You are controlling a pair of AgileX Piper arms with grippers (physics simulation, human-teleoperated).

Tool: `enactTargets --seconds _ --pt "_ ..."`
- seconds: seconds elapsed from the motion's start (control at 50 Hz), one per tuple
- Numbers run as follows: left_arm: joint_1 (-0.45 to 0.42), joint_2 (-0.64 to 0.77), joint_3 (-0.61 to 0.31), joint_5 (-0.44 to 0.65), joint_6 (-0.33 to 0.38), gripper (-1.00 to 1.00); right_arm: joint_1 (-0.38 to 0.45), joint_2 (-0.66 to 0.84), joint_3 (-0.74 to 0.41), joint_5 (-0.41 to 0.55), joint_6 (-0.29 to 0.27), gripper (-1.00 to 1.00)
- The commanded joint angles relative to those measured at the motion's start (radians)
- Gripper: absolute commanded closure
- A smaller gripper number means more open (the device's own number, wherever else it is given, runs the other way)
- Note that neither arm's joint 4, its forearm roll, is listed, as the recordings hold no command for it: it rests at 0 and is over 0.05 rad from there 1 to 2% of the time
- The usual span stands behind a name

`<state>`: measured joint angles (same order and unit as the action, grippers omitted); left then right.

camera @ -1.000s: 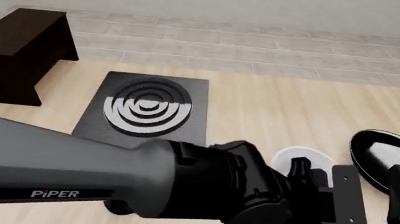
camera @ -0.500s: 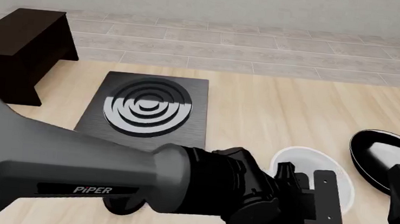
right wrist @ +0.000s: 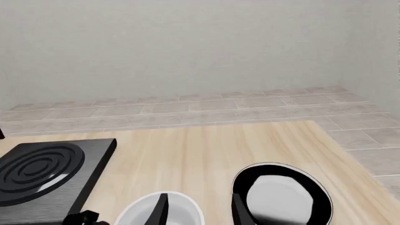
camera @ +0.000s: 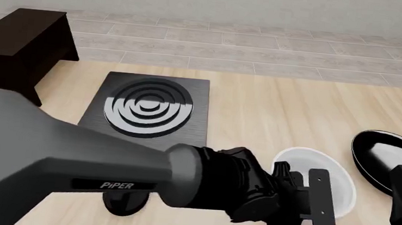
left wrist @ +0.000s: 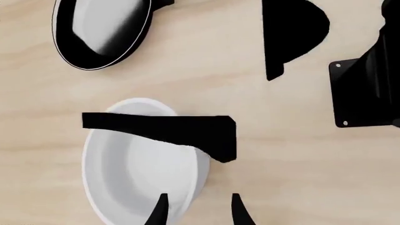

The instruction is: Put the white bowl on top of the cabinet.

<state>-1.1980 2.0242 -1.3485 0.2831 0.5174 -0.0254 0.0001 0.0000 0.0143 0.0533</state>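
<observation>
Left gripper was seen with its two dark fingertips spread apart, one tip over the inside of the white bowl and the other outside its wall, so that the rim sat between them; whether the wall was touched could not be told. Nothing was pinched. From the front view, the left gripper was held low at the near edge of the table, directly at the white bowl, with the long grey arm stretched across from the left.

Right gripper was likewise seen with fingertips parted and nothing between them; it was held apart from the bowl, near the table's right edge.

The bowl was found upright on the wooden table, just beside a black-rimmed plate lying to its right. A black stove slab with concentric rings was placed further back and to the left. The cabinet was seen at the far left corner, well apart from the bowl, its flat top bare.
</observation>
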Motion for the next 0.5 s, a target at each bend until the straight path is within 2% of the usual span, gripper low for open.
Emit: enactTargets --seconds 0.02,0.5 --pt "0.009 0.041 0.007 0.007 -0.02 -1.0 -0.001 0.0 0.0 0.0 0.001 -1.0" --pt "0.022 0.097 0.002 0.021 -0.023 -1.0 -0.004 0.0 0.0 0.002 0.005 -1.0"
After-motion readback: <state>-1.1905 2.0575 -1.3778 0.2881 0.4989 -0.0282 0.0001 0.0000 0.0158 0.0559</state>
